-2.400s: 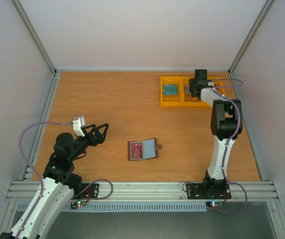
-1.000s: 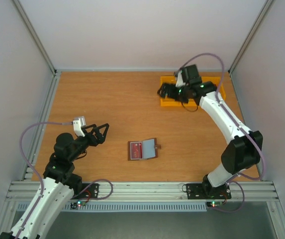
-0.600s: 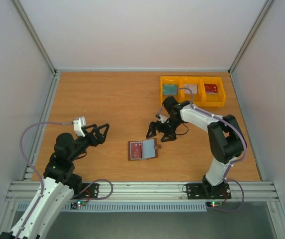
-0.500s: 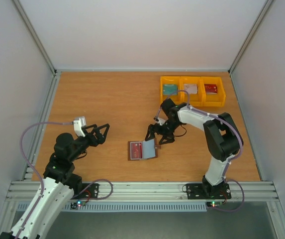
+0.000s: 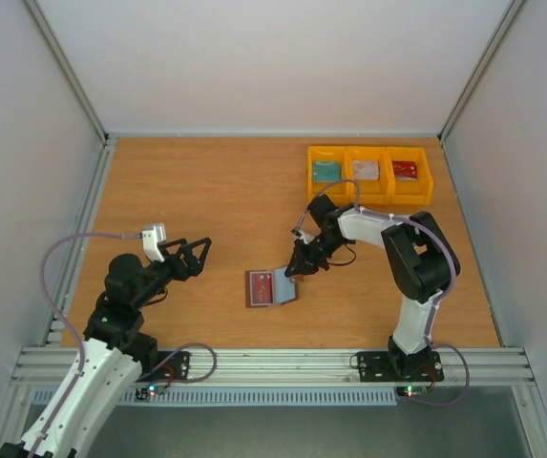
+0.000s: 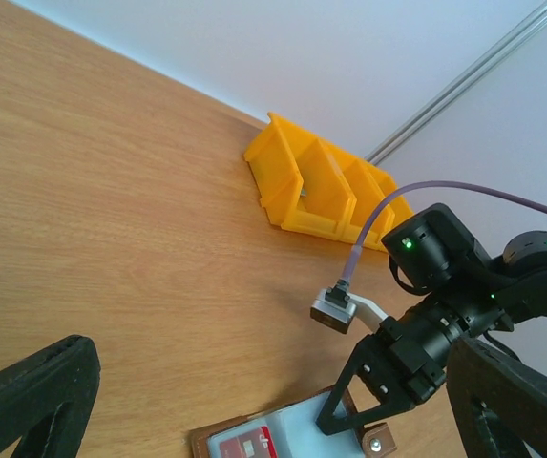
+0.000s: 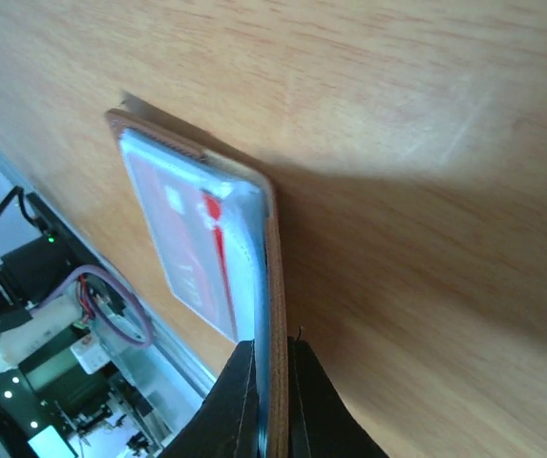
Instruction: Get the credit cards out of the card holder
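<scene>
Brown card holder (image 5: 271, 288) lies open at centre of table (image 5: 206, 191) w/ red card (image 5: 262, 282) inside, right claw (image 5: 296, 268) pinching its right flap, left claw (image 5: 199, 256) spread wide, lower left, well apart.

Brn holder (image 5: 280, 290), red card (image 5: 262, 283), yel bins (image 5: 368, 197).

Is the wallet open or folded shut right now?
Open: the wallet lies spread, lining up, a red card showing in a pocket; the right gripper is shut on its right edge.
</scene>
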